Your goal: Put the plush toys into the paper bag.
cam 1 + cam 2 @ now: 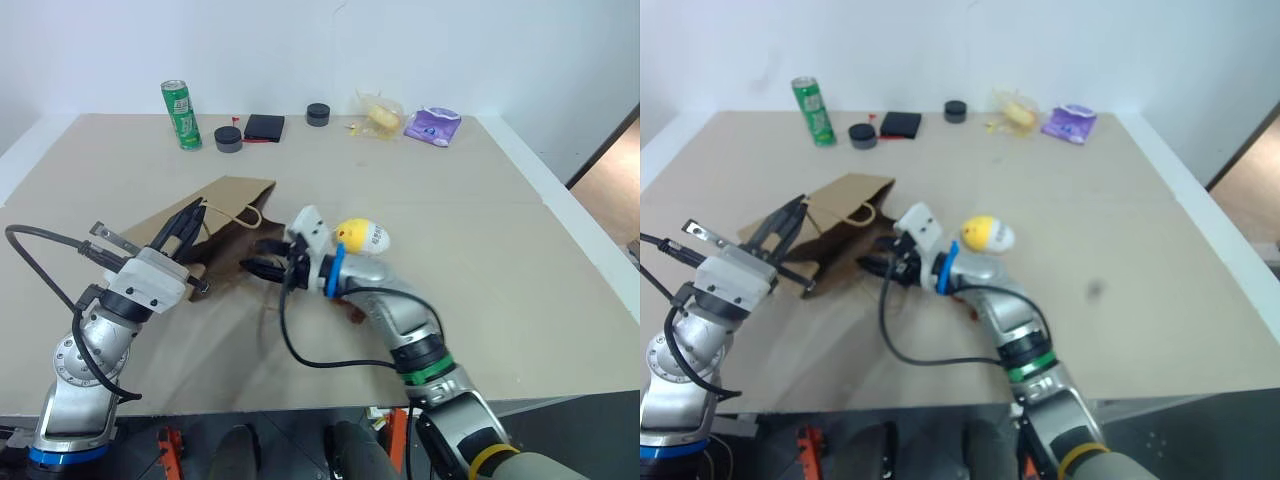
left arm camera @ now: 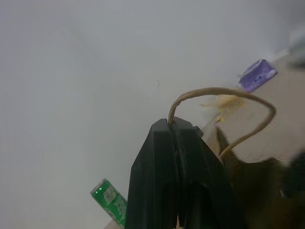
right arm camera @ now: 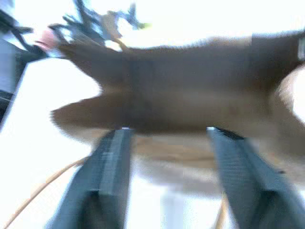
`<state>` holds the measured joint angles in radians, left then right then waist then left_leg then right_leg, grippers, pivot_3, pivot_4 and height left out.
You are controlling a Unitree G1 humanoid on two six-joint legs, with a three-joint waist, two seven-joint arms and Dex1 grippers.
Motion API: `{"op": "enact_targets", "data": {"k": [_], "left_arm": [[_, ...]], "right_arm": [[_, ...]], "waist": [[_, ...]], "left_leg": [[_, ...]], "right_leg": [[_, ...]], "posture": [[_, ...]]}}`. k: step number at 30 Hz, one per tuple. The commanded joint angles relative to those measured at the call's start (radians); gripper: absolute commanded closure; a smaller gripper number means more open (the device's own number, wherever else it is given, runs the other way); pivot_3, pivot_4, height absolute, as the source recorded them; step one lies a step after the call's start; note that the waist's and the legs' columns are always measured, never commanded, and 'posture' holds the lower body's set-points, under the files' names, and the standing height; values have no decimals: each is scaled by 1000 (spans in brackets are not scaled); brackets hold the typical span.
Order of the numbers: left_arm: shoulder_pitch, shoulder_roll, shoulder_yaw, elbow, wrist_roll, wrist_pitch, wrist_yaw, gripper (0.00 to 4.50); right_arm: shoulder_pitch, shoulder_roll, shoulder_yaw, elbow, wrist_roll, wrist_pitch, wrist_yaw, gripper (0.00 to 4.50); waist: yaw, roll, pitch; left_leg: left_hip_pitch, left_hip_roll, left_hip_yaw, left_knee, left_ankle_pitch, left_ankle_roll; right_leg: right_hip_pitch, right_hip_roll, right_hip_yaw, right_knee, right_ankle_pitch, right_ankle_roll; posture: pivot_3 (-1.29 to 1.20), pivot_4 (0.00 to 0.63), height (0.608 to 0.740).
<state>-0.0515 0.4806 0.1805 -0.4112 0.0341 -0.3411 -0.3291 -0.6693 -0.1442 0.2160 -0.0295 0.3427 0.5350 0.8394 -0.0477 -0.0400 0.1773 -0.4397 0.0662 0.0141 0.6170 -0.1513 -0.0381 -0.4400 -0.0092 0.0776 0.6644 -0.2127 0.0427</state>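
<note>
A brown paper bag (image 1: 225, 215) lies on its side on a beige table (image 1: 480, 250), mouth toward the robot. The left gripper (image 1: 185, 228) is clamped tight on one twine handle (image 2: 224, 93); the left wrist view shows the loop rising from between its fingers. The right gripper (image 1: 262, 257) sits at the bag's mouth, fingers (image 3: 107, 167) spread wide and holding nothing; the right wrist view is blurred. The yellow-and-white egg toy (image 1: 362, 236) rests just beyond the right wrist. A brownish patch under the right forearm is mostly hidden. At the far edge stand a green can (image 1: 181, 114) and a purple packet (image 1: 433, 126)
</note>
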Motion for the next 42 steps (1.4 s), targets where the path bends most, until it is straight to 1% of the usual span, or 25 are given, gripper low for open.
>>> {"op": "enact_targets", "data": {"k": [1, 4, 7, 9, 12, 15, 18, 20, 21, 22, 25, 26, 27, 29, 31, 33, 35, 37, 40, 42], "left_arm": [[-9, 1, 22, -18, -19, -19, 5, 4500], [-9, -2, 23, -19, -23, -18, 6, 4500], [-12, -7, 20, -23, -23, -14, 10, 4500], [-19, -9, 16, -26, -22, -10, 11, 4500], [-27, -14, 12, -32, -23, -4, 13, 4500], [-32, -21, 10, -42, -22, 3, 11, 4500], [-35, -24, 10, -40, -22, 4, 8, 4500], [-35, -25, 11, -40, -21, 5, 8, 4500], [-35, -25, 11, -40, -21, 6, 8, 4500], [-35, -25, 12, -41, -21, 8, 8, 4500], [-33, -28, 14, -41, -24, 12, 10, 4500], [-33, -29, 14, -41, -26, 13, 9, 4500], [-34, -29, 15, -40, -27, 15, 10, 4500], [-39, -33, 16, -42, -31, 23, 13, 4500], [-46, -36, 13, -44, -31, 30, 14, 4500], [-51, -38, 10, -44, -30, 33, 13, 4500], [-56, -41, 7, -46, -30, 37, 13, 4500], [-63, -44, 3, -48, -28, 41, 14, 4500], [-74, -49, -1, -52, -27, 49, 18, 4500], [-78, -54, -7, -62, -23, 56, 21, 4500]], "right_arm": [[-24, -91, -92, -102, 104, 93, 50, 69], [-73, -196, -135, -11, 63, 84, 37, 69], [-135, -282, -118, 211, -57, -5, -9, 69], [-173, -304, -108, 347, -108, -49, -30, 69], [-213, -309, -100, 497, -158, -99, -38, 69], [-226, -306, -64, 592, -198, -120, -1, 69], [-235, -292, -48, 648, -225, -138, 11, 810], [-244, -285, -68, 670, -226, -168, -4, 1732], [-247, -286, -76, 671, -224, -174, -3, 2374], [-248, -289, -89, 665, -214, -177, 3, 2719], [-235, -288, -149, 582, -134, -197, 64, 4063], [-222, -286, -175, 506, -74, -175, 108, 4288], [-211, -286, -195, 426, -16, -131, 146, 4375], [-190, -280, -211, 262, 80, -10, 173, 4375], [-164, -259, -181, 118, 135, 98, 155, 4375], [-149, -203, -138, 41, 140, 156, 89, 4375], [-140, -153, -108, 7, 133, 190, 41, 4375], [-139, -92, -64, 21, 106, 191, -4, 4376], [-169, -3, -21, 95, 64, 169, -66, 4376], [-206, 61, 1, 182, 30, 131, -100, 4376]], "waist": [[0, 0, 0], [0, 1, 0], [0, 0, 0], [0, 0, 0], [-2, 1, 1], [-2, 2, 1], [-2, 2, 1], [-1, 2, 1], [-1, 2, 1], [-1, 2, 1], [-1, 2, 1], [-1, 2, 2], [-1, 3, 2], [-1, 5, 3], [-4, 5, 3], [-4, 5, 3], [-4, 5, 3], [-3, 5, 3], [-2, 4, 3], [-2, 4, 3]], "left_leg": [[0, 0, 0, 0, 0, 0], [0, 0, 0, 0, 0, 0], [1, 0, 1, 0, 0, 0], [1, 0, 1, 0, 0, 0], [1, 0, 2, -1, 0, 0], [1, 0, 3, -2, -1, 1], [1, 0, 3, -3, -1, 1], [1, 0, 3, -3, -1, 1], [1, -1, 3, -2, -1, 1], [1, -1, 3, -2, -1, 1], [1, -1, 3, 0, -1, 1], [1, -1, 3, 0, -1, 1], [1, -1, 3, 0, -1, 1], [0, -1, 3, 0, -1, 1], [1, 0, 3, -1, -2, 0], [1, 1, 2, -2, -2, 0], [2, 1, 1, -2, -2, -1], [1, 1, 1, -2, -2, -1], [0, 1, 2, 0, -2, -1], [0, 1, 2, 1, -2, -1]], "right_leg": [[0, 0, 0, 0, 0, 0], [0, 0, 0, 0, 0, 0], [0, -1, 0, 0, 0, -1], [0, -1, 0, 0, 1, -1], [-1, -1, 1, -1, 0, -1], [-1, 1, 4, -1, -2, 1], [-1, 2, 6, -1, -3, 3], [-1, 2, 5, -1, -2, 3], [-1, 2, 6, -1, -3, 2], [0, 2, 6, -1, -3, 3], [0, 2, 6, -1, -1, 3], [0, 2, 7, -1, -1, 3], [0, 2, 7, -1, -1, 3], [0, 2, 7, 0, -1, 3], [-1, 3, 7, 0, -2, 3], [-1, 5, 6, 0, -2, 3], [-1, 6, 6, 0, -3, 1], [-1, 6, 6, 0, -3, 1], [-1, 5, 6, 0, -2, 2], [0, 5, 6, 0, -1, 2]], "posture": [[0, 150, 740], [0, 150, 740], [0, 150, 740], [0, 150, 740], [0, 150, 740], [0, 150, 740], [0, 150, 740], [0, 150, 740], [0, 150, 740], [0, 150, 740], [0, 150, 740], [0, 150, 740], [0, 150, 740], [0, 150, 740], [0, 150, 740], [0, 150, 740], [0, 150, 740], [0, 150, 740], [0, 150, 740], [0, 150, 740]]}}
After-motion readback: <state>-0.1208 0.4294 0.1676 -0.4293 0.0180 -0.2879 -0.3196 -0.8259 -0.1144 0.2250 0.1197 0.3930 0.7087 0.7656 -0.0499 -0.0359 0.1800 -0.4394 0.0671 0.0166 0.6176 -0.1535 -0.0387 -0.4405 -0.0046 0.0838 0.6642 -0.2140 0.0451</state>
